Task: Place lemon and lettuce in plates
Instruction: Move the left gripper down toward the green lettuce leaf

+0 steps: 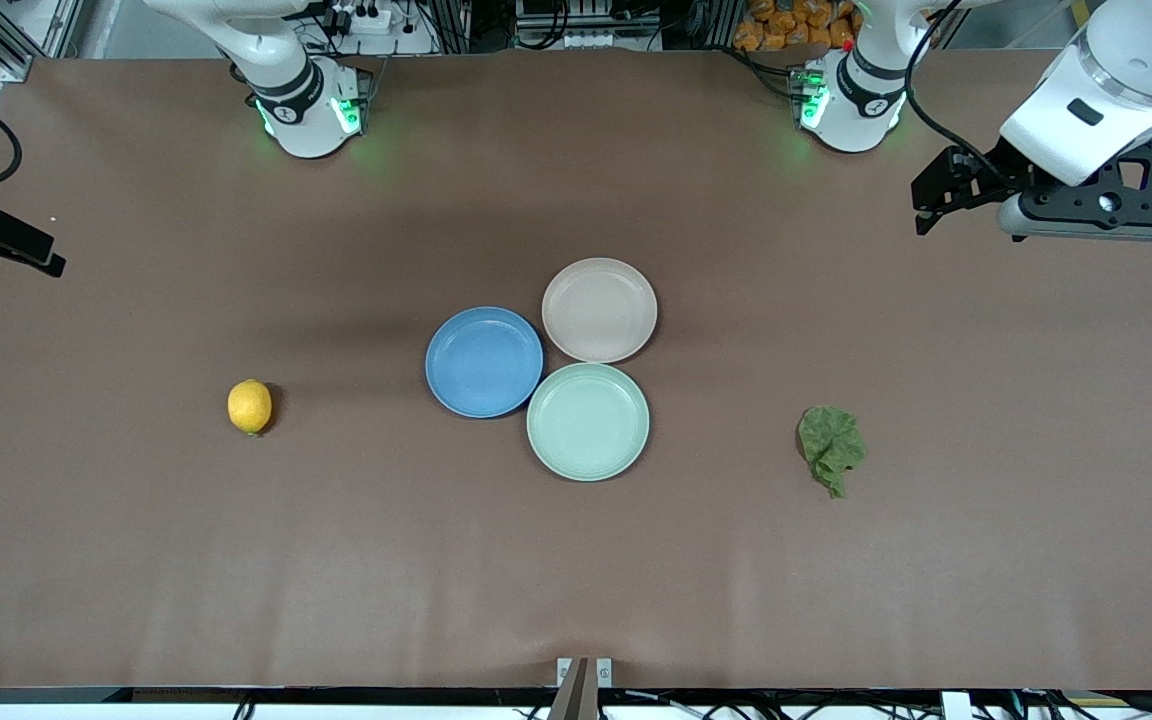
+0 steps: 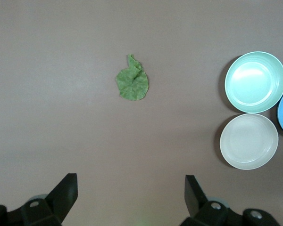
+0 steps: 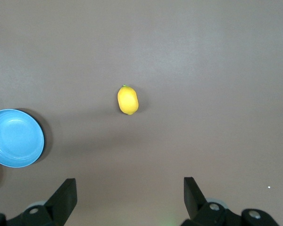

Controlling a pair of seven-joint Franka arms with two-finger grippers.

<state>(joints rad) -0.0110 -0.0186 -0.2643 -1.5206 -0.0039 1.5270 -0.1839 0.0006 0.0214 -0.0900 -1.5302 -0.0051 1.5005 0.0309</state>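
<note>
Both hands hover spread wide, left hand above the lettuce, right hand above the lemon.

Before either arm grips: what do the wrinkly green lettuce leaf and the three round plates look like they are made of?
The wrinkly green lettuce leaf looks like thin, matte, soft plastic or fabric: crumpled, no gloss; possibly a replica. The blue plate, beige-pink plate and mint-green plate look like smooth, rigid moulded plastic or melamine, showing soft sheen and uniform colour.

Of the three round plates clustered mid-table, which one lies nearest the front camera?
The pale mint-green round plate: it sits lowest in the front view, while the blue round plate and the beige-pink round plate lie farther back.
</note>
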